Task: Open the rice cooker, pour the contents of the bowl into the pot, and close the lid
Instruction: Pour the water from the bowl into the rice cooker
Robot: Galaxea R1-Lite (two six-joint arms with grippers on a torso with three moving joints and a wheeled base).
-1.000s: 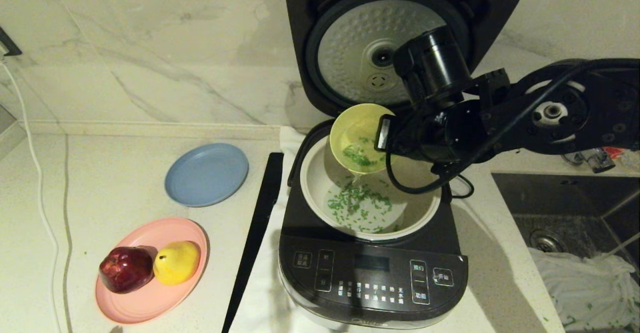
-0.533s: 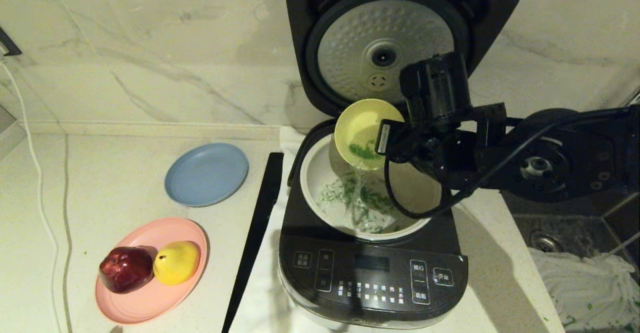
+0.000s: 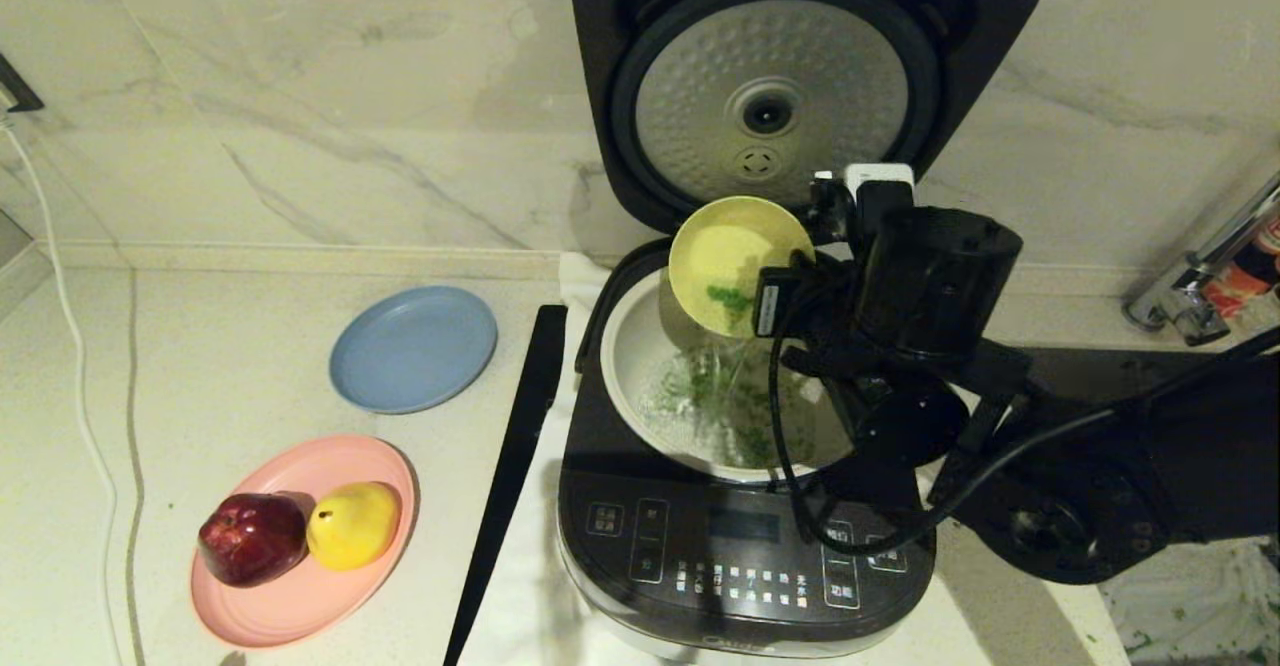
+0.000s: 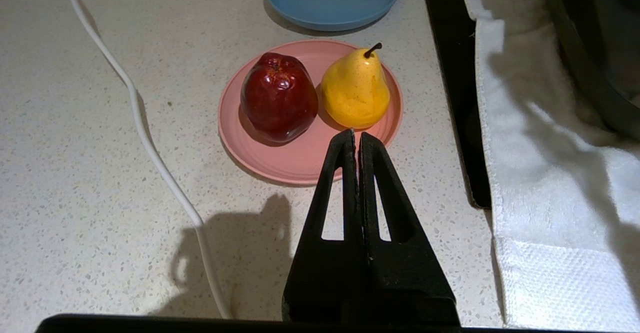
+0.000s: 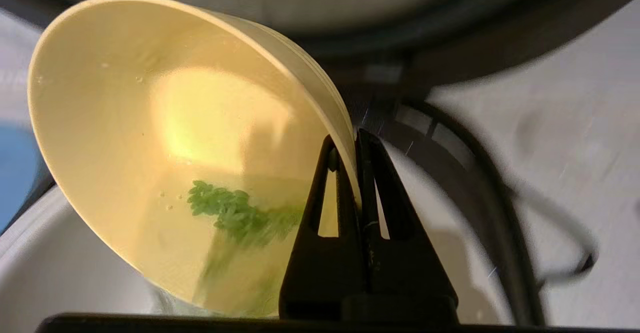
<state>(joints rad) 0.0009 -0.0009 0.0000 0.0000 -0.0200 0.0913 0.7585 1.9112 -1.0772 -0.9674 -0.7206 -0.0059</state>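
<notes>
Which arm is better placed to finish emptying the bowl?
Right. Its gripper already pinches the tilted bowl over the pot, green bits left inside. The left gripper is shut beside the pink plate.

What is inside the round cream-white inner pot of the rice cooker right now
Scattered green bits lie on the floor of the cream-white inner pot, with more falling from the tilted pale-yellow plastic bowl pinched by the right gripper. The black arm covers the pot's right side.
</notes>
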